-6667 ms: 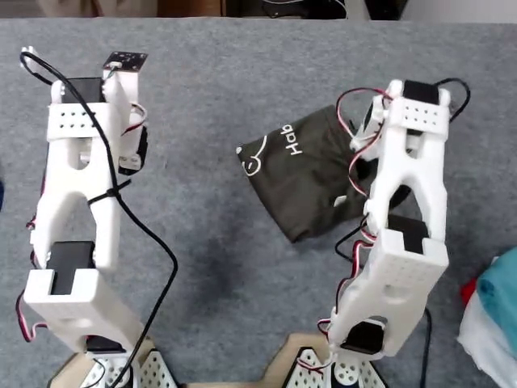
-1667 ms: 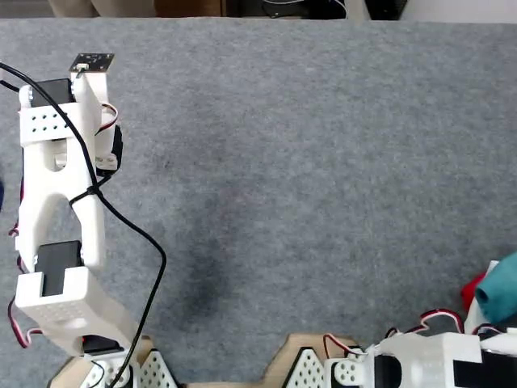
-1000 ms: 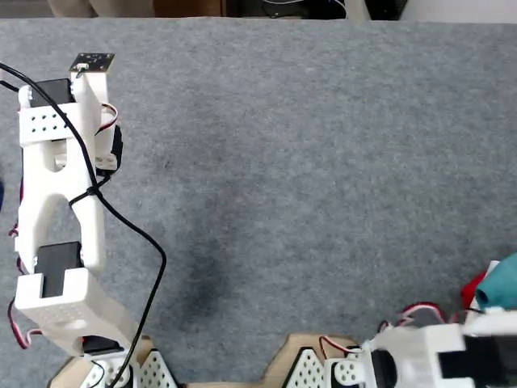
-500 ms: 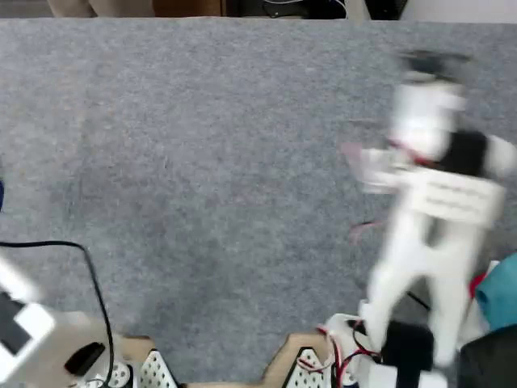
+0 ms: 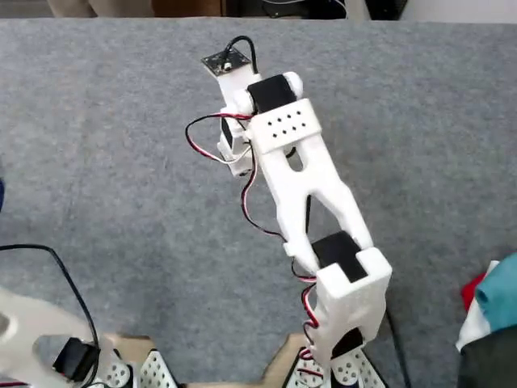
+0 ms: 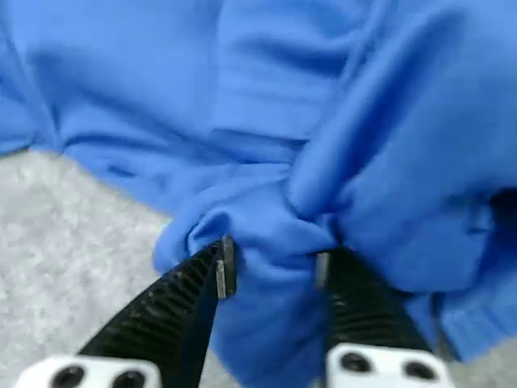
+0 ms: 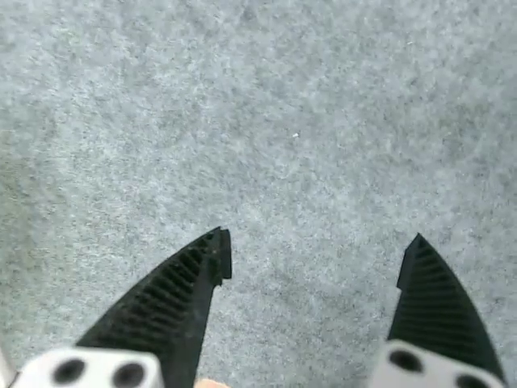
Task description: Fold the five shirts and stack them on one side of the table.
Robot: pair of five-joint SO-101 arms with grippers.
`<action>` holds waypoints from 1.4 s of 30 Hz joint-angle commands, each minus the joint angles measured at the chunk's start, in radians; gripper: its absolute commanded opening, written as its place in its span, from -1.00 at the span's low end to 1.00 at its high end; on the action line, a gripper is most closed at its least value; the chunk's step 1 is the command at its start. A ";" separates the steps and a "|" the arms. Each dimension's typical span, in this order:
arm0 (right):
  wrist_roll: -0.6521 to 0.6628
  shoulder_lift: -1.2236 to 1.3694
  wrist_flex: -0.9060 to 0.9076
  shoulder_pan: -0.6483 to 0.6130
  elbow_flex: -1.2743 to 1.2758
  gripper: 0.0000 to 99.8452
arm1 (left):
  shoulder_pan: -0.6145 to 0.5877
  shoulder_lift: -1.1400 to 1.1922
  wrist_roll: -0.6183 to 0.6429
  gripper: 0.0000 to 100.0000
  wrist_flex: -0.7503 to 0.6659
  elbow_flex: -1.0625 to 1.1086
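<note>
Picking up a shirt to fold.
The table (image 5: 121,121) lies under the right gripper (image 7: 315,259), its jaws wide apart. The left gripper is closing on a fold of the blue shirt (image 6: 266,97). The likely next move is to drag it to the centre and spread it flat.

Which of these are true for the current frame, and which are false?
1. The right gripper has its fingers open over bare grey table. True.
2. The left gripper is at a red shirt. False: its fingers are closing on a bunched fold of the blue shirt.
3. In the high view, the right arm reaches out to the middle of the table. True.
4. The right gripper holds a dark shirt. False: nothing is between its fingers.
5. A pile of clothes lies at the table's right edge. True.
</note>
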 commanded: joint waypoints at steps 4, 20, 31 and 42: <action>-0.014 0.004 0.015 -0.012 -0.065 -0.67 | 0.095 0.002 0.003 -0.96 0.296 -0.230; -0.008 -0.254 0.015 0.378 -0.058 -0.95 | 0.982 -0.093 0.255 -0.96 0.830 -0.646; -0.008 -0.325 0.015 0.685 -0.051 -0.94 | 1.740 -0.369 0.193 -0.96 0.827 -0.331; 0.028 -0.328 0.015 0.621 0.133 -0.30 | 1.359 -0.728 0.505 -0.28 0.827 -0.242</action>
